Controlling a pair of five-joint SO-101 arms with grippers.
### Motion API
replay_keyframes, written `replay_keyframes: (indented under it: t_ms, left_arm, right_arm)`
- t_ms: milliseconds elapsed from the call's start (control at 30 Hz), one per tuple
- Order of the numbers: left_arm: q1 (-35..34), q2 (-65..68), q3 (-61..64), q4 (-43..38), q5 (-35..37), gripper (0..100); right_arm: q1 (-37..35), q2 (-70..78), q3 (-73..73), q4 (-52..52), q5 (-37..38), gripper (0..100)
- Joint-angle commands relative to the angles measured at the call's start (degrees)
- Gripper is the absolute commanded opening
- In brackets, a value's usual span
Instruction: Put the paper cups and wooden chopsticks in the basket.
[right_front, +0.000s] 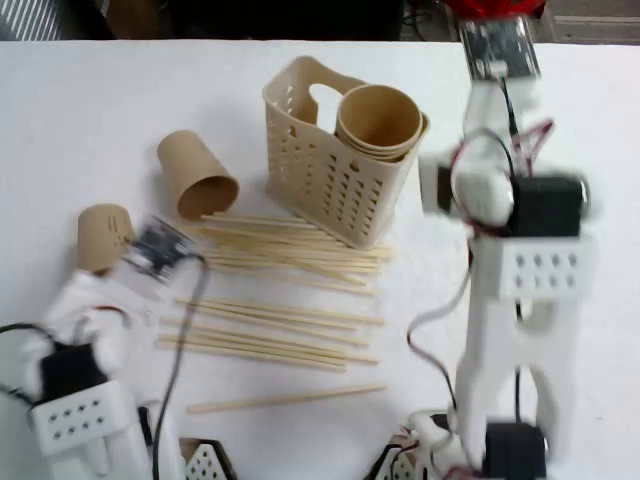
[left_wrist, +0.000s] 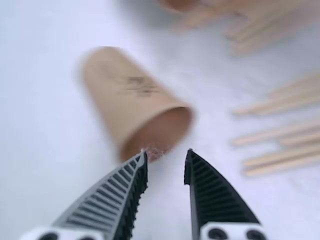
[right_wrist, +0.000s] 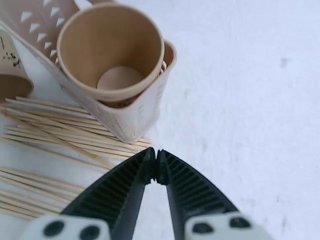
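I think this job is only partly done. A few paper cups (right_front: 380, 120) are sitting stacked inside the basket (right_front: 310, 160). The basket is standing upright in the middle of the white table (right_front: 80, 90).

Two more cups are lying on their sides outside it. The near cup (right_front: 197, 175) is resting just beside the basket. The far cup (right_front: 103, 235) is lying farther off, by the left arm. The wooden chopsticks (right_front: 280, 255) are lying spread out on the table in front of the basket. Some are touching its foot, and I am seeing none inside. So two cups and all the sticks are waiting to go in.

The left gripper (left_wrist: 165, 155) is pointing at the open mouth of the far cup (left_wrist: 135, 100). Its fingers are standing a little apart and are holding nothing. One tip is very close to the rim, but I cannot tell if it is touching.

The right gripper (right_wrist: 156, 162) is hanging over the bare table just beside the basket. Its fingers are pressing together with nothing between them.

Some dark marks (left_wrist: 137, 85) are showing on the far cup's side, but they are too blurry to read.
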Motion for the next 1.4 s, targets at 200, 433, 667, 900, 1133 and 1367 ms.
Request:
replay_keyframes:
  t_ms: [200,433,667,900,1133,1367]
  left_arm:
    - [-4.09,-0.13,-26.55,11.96,-5.19,24]
    - [-12.7,-0.04,-18.46,4.66,-16.97,25]
    - [-16.48,-0.04,-1.32,-9.41,-22.33,25]
    - [-12.7,-0.04,9.85,-18.9,-21.89,26]
    - [-12.09,-0.04,14.24,-29.89,-17.67,25]
    - [-7.96,-0.04,15.74,-31.82,-15.21,25]
  right_arm:
    - [0.66,-30.81,55.12,-21.32,14.77,2.2]
    - [6.9,-47.52,77.8,-26.59,24.44,2.2]
    - [8.84,-63.78,92.04,-26.86,24.79,2.2]
    - [12.7,-65.8,93.36,-26.86,24.79,3.4]
    - [13.76,-62.55,96.44,-29.23,24.88,6.9]
    - [14.2,-62.46,100.92,-31.78,24.79,6.9]
